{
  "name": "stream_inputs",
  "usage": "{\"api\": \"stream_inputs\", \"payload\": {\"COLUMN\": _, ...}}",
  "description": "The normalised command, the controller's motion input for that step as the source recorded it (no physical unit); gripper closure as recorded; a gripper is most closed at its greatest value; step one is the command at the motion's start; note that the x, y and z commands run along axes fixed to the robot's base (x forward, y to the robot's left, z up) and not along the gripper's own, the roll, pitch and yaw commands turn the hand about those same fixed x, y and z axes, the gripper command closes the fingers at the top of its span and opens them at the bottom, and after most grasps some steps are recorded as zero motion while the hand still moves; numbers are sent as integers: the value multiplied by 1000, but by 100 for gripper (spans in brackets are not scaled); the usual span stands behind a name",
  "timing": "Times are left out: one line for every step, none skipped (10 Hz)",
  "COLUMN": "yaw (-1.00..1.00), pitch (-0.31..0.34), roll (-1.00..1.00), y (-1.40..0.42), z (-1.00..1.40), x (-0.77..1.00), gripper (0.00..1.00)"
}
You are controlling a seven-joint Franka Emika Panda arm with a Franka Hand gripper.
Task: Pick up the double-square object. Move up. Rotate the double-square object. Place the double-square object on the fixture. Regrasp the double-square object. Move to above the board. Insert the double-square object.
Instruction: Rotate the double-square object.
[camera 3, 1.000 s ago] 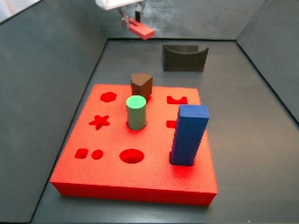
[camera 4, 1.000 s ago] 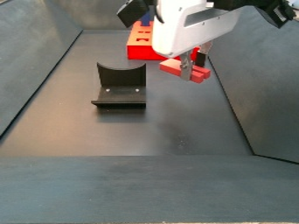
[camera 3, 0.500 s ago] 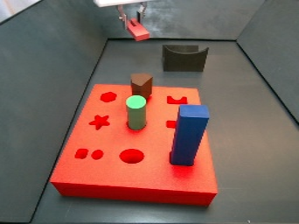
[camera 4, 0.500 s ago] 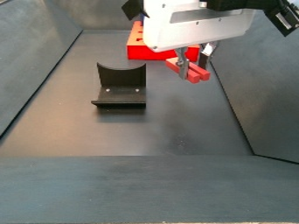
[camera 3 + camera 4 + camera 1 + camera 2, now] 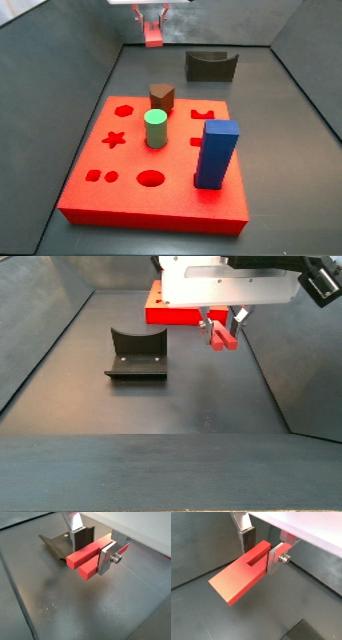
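The gripper (image 5: 92, 548) hangs in the air above the dark floor, its two silver fingers (image 5: 273, 559) pinching the double-square object (image 5: 241, 579) between them; in both wrist views the red-pink piece sticks out from the plates, a slot showing in its upper face (image 5: 87, 556). In a side view the piece hangs level under the gripper (image 5: 222, 324), clear of the floor (image 5: 221, 338). The fixture (image 5: 136, 354) stands on the floor below and to one side of the gripper, apart from it. In a side view the board (image 5: 100, 180) lies well away from the gripper (image 5: 152, 20), carrying a blue block (image 5: 217, 154), a green peg (image 5: 155, 128) and a brown peg (image 5: 162, 96).
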Motion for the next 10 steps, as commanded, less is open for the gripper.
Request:
{"api": "stream_inputs", "payload": {"yaw": -448, "pitch": -7, "roll": -41, "y": 16, "z": -11, "x": -4, "gripper": 100}}
{"api": "stream_inputs", "payload": {"yaw": -261, "pitch": -7, "roll": -41, "y": 16, "z": -10, "x": -3, "gripper": 100}}
{"api": "stream_inputs", "payload": {"yaw": 0, "pitch": 0, "roll": 0, "y": 0, "z": -1000, "x": 0, "gripper": 100}}
{"api": "stream_inputs", "payload": {"yaw": 37, "pitch": -12, "roll": 1, "y": 2, "z": -1000, "x": 11, "gripper": 100}}
{"api": "stream_inputs", "payload": {"yaw": 41, "pitch": -19, "roll": -8, "y": 1, "z": -1000, "x": 23, "gripper": 100}}
{"api": "stream_inputs", "payload": {"yaw": 38, "pitch": -24, "roll": -23, "y": 0, "z": -1000, "x": 29, "gripper": 100}}
{"api": "stream_inputs", "payload": {"yaw": 26, "pitch": -26, "roll": -45, "y": 5, "z": -1000, "x": 37, "gripper": 100}}
{"api": "stream_inputs", "payload": {"yaw": 18, "pitch": -26, "roll": -62, "y": 5, "z": -1000, "x": 45, "gripper": 100}}
{"api": "stream_inputs", "payload": {"yaw": 15, "pitch": -24, "roll": -77, "y": 9, "z": -895, "x": 51, "gripper": 100}}
{"api": "stream_inputs", "payload": {"yaw": 12, "pitch": -25, "roll": -97, "y": 12, "z": -724, "x": 51, "gripper": 100}}
